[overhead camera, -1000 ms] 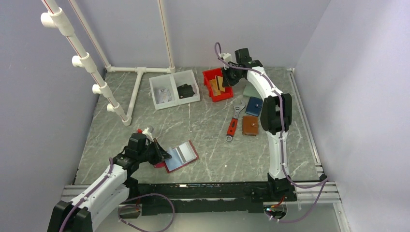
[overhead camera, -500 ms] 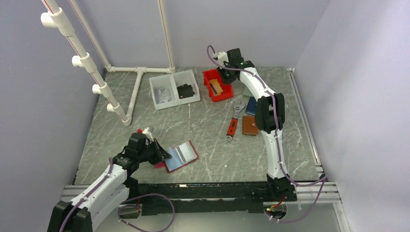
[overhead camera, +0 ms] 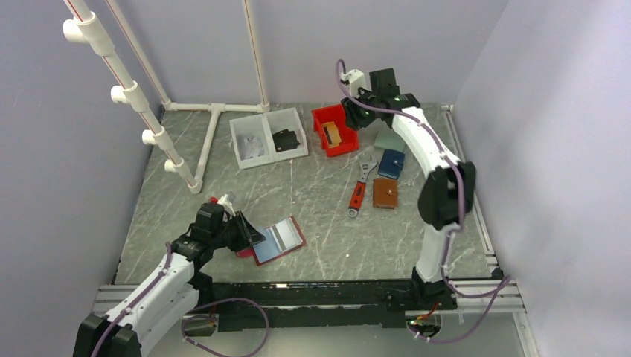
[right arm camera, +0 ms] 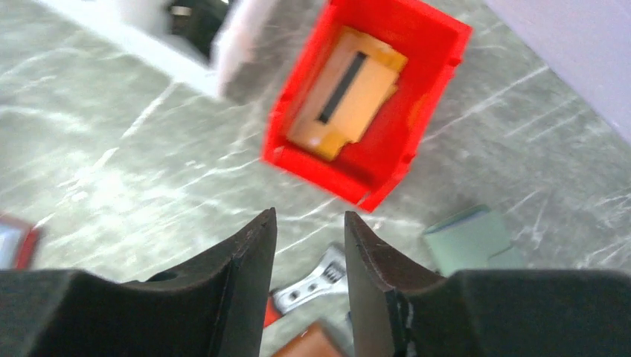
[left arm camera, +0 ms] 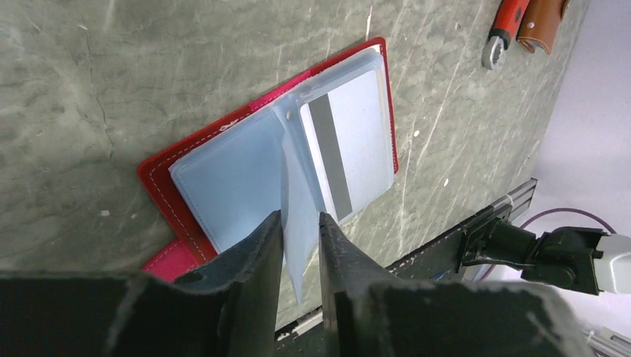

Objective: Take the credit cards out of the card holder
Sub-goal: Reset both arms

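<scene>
Down at the near left of the desk, the card holder lies open and flat with its pale blue-grey inside facing up. The left end effector straddles a clear pocket leaf that stands up between its fingers. The fingers are a little apart, the gap wider than that thin film, so I'd call it loose rather than pinched. Tucked in the right-hand pocket is a pale card with a dark stripe. It should be light, stiff and slick, while the sleeve around it is floppy and will drag or lift the whole holder if pulled. The best hold looks like the card's exposed short edge at the pocket mouth, pinched across its faces and slid straight out along the pocket, with the red cover pinned down somewhere. Over at the far side, the right end effector hangs above the red bin, fingers apart with nothing between them. A tan-orange card lies flat in the bin, possibly more than one stacked, though the blur makes that hard to call.
</scene>
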Robot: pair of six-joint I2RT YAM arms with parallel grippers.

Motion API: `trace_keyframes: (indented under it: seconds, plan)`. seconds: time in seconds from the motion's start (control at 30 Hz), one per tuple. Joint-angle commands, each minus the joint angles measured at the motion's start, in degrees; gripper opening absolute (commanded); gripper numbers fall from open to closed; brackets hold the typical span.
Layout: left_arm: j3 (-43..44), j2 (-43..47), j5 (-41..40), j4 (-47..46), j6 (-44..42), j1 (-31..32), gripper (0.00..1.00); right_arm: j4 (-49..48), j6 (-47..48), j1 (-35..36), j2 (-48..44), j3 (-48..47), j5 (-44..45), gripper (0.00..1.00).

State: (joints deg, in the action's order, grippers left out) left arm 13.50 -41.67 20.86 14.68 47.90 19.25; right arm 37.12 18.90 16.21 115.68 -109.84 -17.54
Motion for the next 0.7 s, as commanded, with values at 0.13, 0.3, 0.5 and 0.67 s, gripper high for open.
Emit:
trace_keyframes:
  seconds: [0.13,0.3,0.5,0.67]
  plan:
    - [7.8,5.6,-5.7,10.3,1.4,-0.3,0.56,-4.6,2.2,-0.2,-28.0,23.7,-19.8,0.57]
    - [11.8,10.0,-9.4,16.4,4.2,-0.3,0.98,-7.9,2.8,-2.5,-40.9,36.2,-23.4,0.70]
    - [15.0,12.8,-0.8,10.2,2.7,-0.3,0.99,-10.5,-1.3,-12.7,-51.2,44.7,-30.6,0.86]
    - [23.8,8.2,-1.3,15.4,-4.7,-0.3,0.99,-11.8,-6.2,-15.9,-55.8,47.8,-29.1,0.96]
